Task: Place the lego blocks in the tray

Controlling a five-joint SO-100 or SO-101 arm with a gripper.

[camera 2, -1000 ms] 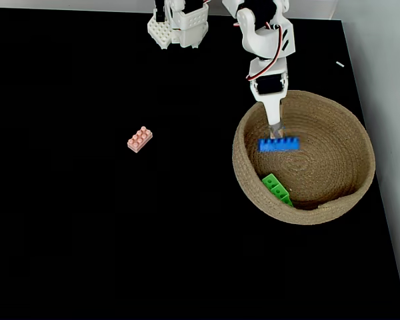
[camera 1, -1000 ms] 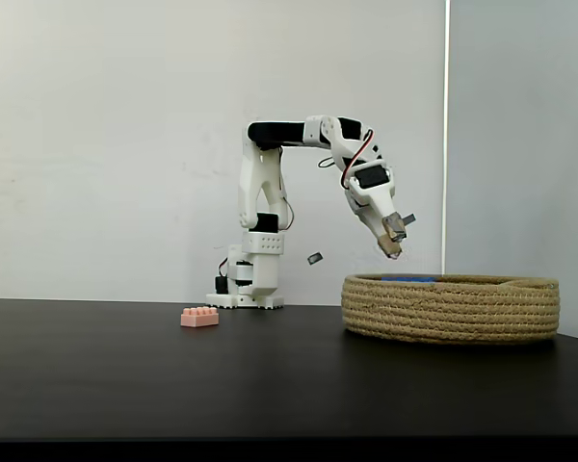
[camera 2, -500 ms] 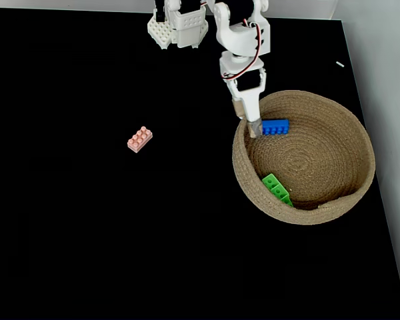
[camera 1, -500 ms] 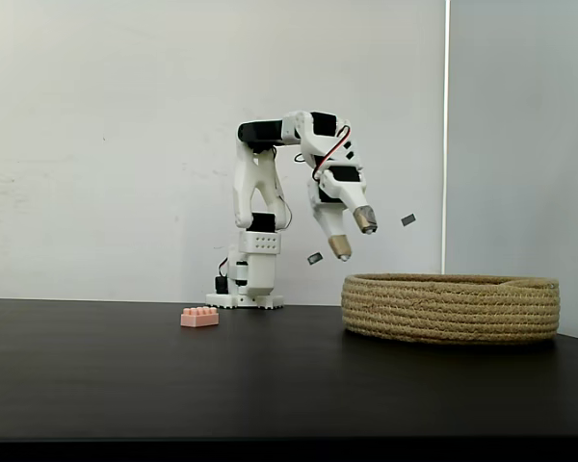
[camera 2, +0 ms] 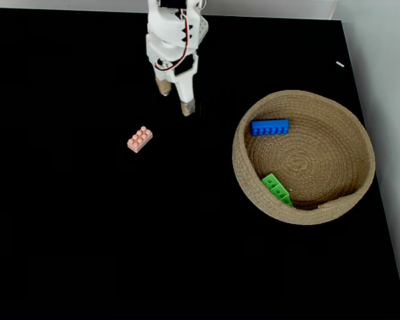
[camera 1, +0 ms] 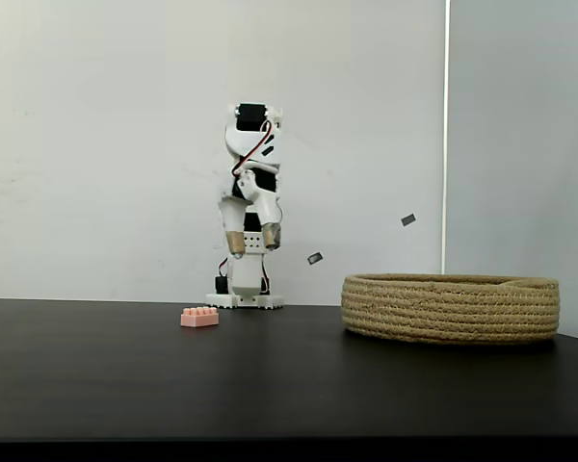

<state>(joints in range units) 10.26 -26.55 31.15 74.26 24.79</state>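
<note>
The tray is a round coiled-rope basket, seen from the side (camera 1: 451, 308) and from above (camera 2: 303, 210), on the right of the black table. A blue lego block (camera 2: 269, 127) lies near its far rim and a green one (camera 2: 277, 189) near its front. A pale pink block, low in the side view (camera 1: 199, 317) and left of the tray from above (camera 2: 139, 139), rests on the bare table. My gripper, side view (camera 1: 251, 240) and top view (camera 2: 174, 98), hangs open and empty above the table, just beyond and right of the pink block, well left of the tray.
The arm's white base (camera 1: 243, 289) stands at the table's far edge behind the pink block. A white wall backs the scene. The table's right edge (camera 2: 370, 160) runs close beside the tray. Wide black tabletop (camera 2: 87, 233) lies in front and to the left.
The blue block dropped from the gripper into the tray. The arm then swung left, away from the tray, and now hangs open near the pink block.
</note>
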